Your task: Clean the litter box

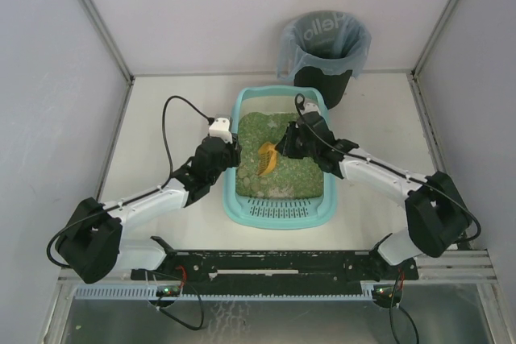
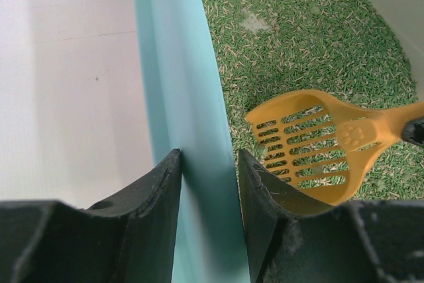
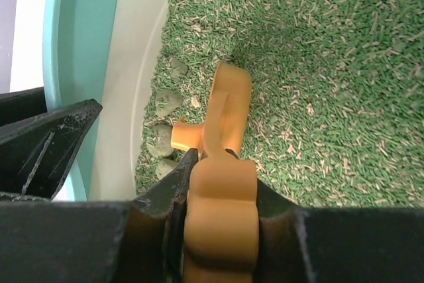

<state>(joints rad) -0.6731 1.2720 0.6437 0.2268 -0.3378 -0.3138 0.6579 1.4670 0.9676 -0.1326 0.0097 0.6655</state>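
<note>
My main worry is the scoop (image 3: 228, 104): the right gripper (image 3: 218, 164) is clamped on its orange handle, close behind the slotted head, but any drag through the litter (image 2: 311, 38) could twist the handle in the jaws or lever it loose. The grey clumps (image 3: 165, 101) lie right against the inner wall of the litter box (image 1: 278, 212), so going after them means working tight to that wall, and a hard nudge there could shove the box or flick granules over the rim onto the desk (image 1: 161, 118). The lift toward the bin (image 1: 324, 46), which stands just beyond the box's far right corner, is my other concern, since a tilted head would dribble litter along the way. The box sits mid-desk, toward the far edge, with its grille ledge facing the near edge. The left gripper (image 2: 209, 157) straddles the box's left wall, one finger outside and one inside, closed on it to brace the tray; if that hold slips, the box will slide. The left arm reaches in low from the near left. The right arm stretches from the near right over the box, its wrist angled down, with the scoop head over the middle of the litter. I cannot tell whether the head touches it.
</note>
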